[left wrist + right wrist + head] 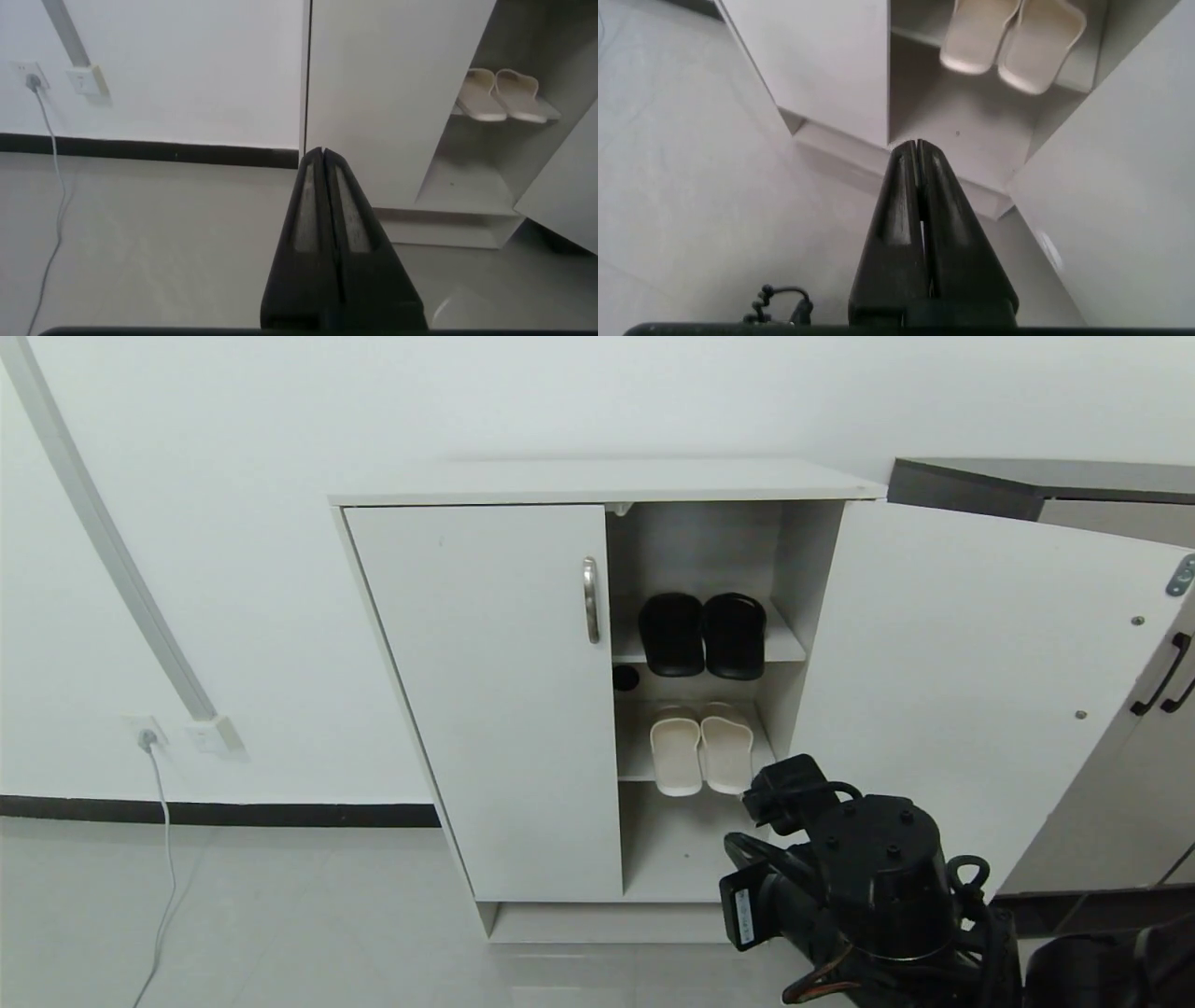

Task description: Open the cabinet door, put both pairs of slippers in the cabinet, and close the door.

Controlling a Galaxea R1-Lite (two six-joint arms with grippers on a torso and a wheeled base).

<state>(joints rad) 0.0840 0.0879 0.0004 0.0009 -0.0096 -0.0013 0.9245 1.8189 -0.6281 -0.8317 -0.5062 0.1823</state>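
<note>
**Inspector:** State of the cabinet (607, 481)?

**Onlooker:** The right door (980, 691) is swung wide open and the left door (485, 700) is closed. I'd mark the opening step as done.

**Inspector:** And the slippers?

**Onlooker:** Both pairs are inside. The black slippers (702, 635) sit side by side on the upper shelf. The cream slippers (702, 751) are on the shelf below, their near ends hanging slightly over its front edge.

**Inspector:** The claws?

**Onlooker:** The left gripper (322, 157) is pressed fully together and grips nothing. It hangs low over the floor (233, 915), left of the cabinet. The right gripper (918, 147) is likewise closed tight and empty, low before the open compartment and near the right door.

**Inspector:** What's outstanding?

**Onlooker:** One item, in my judgement: closing the right door. It should swing past those overhanging cream ends without catching.
</note>
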